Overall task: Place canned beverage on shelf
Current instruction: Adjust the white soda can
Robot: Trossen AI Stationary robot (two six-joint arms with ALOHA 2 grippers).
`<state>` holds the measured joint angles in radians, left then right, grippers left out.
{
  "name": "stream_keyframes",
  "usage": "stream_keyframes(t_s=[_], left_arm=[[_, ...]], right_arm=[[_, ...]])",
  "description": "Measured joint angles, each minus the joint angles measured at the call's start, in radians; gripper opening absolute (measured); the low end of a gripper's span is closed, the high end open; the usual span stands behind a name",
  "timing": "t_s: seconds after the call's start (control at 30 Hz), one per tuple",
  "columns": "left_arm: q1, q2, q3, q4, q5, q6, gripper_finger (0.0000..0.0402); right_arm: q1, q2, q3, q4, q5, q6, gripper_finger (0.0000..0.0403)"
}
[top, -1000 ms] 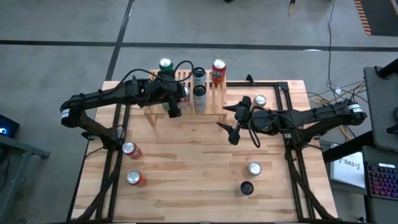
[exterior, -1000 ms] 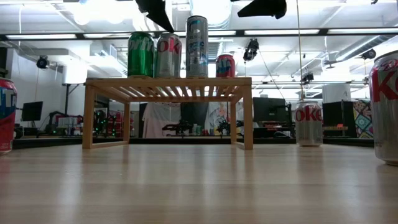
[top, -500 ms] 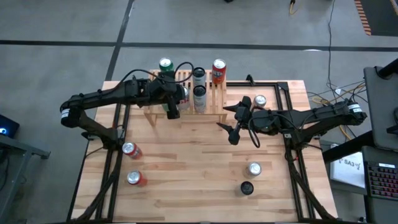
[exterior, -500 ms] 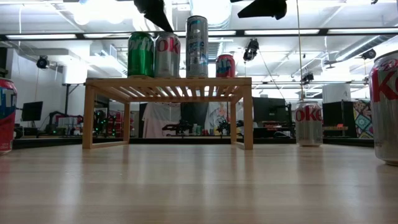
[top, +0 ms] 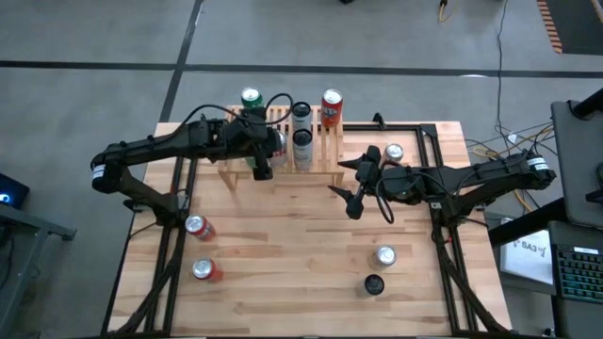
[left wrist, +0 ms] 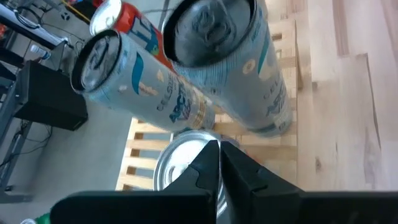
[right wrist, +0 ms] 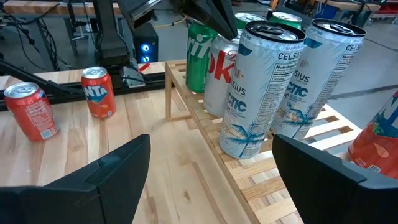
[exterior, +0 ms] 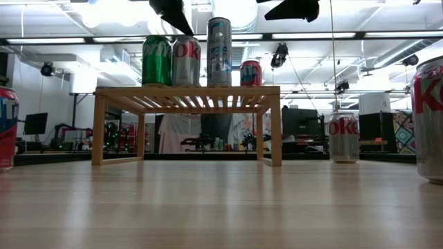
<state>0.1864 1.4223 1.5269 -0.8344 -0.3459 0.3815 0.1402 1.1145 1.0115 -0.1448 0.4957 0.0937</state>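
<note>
On the shelf [top: 283, 141], the silver can [top: 278, 141] is partly hidden by the closed left gripper [top: 261, 169]. Beside the shelf, the open, empty right gripper [top: 345, 187] is seen.

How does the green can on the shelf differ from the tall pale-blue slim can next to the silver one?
The green soda can is shorter and wider; the tall pale-blue slim can rises well above it. The green can stands at the low light-wood slatted shelf's end, the slim can nearer its middle. Both stand upright on the shelf, untouched by either gripper.
</note>
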Motion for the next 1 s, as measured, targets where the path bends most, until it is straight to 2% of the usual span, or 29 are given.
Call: stream_keyframes(t_s=[0.5,0.73,1.0], left_arm=[[0.000,0.001,-0.004,0.006,0.000,-0.023,0.0000],[0.000,0.000,-0.004,-0.010,0.050,0.008,0.0000],[0.001,-0.007,0.000,-0.022,-0.027,-0.001,0.0000]], right_arm=[[0.000,0.000,0.000,0.000,0.000,0.000,0.0325],[0.000,0.000,0.000,0.000,0.000,0.000,0.0325],[0.000,0.000,0.000,0.000,0.000,0.000,0.0325]])
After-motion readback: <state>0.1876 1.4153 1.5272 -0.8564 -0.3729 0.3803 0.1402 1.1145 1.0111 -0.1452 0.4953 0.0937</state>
